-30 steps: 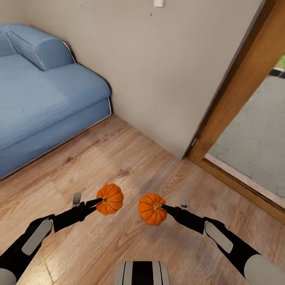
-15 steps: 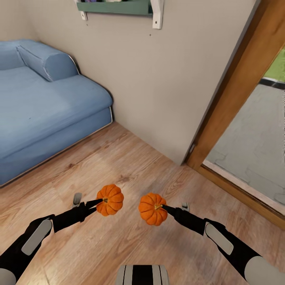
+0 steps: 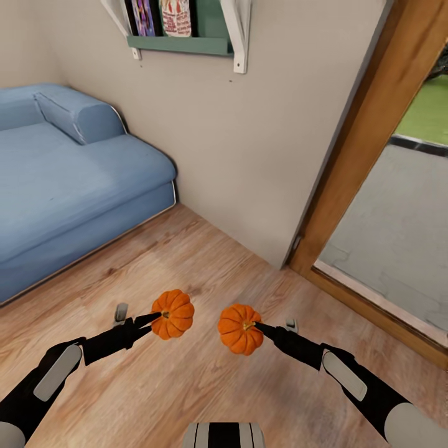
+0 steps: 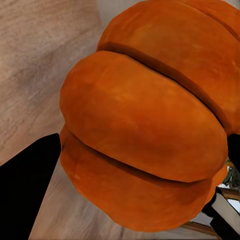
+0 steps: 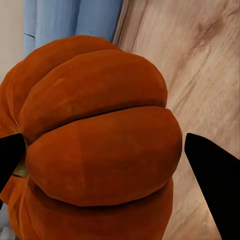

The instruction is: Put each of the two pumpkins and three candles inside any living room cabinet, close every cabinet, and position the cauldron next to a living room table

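I hold one small round orange pumpkin in each gripper, above the light brown wooden plank floor (image 3: 205,261). The left black gripper (image 3: 155,318) is clenched on the left ribbed orange pumpkin (image 3: 173,313); in the left wrist view its dark fingers (image 4: 27,185) sit on both sides of this pumpkin (image 4: 150,115), close against the skin. The right black gripper (image 3: 256,326) is clenched on the right ribbed orange pumpkin (image 3: 239,328), near its yellowish stem. In the right wrist view the two dark fingertips (image 5: 212,175) stand on either side of that pumpkin (image 5: 100,135). The two pumpkins are near each other but apart, in front of my trunk, and both are off the floor.

Ahead of me is a plain beige wall (image 3: 267,118). A green wall shelf on white brackets (image 3: 180,42) hangs on it and carries some colourful books. To the left stands a blue upholstered sofa with a round armrest (image 3: 68,168), resting on the floor against the wall. To the right is a brown wooden door frame (image 3: 367,137), and behind it I see grey paving (image 3: 398,230) and a strip of green grass.
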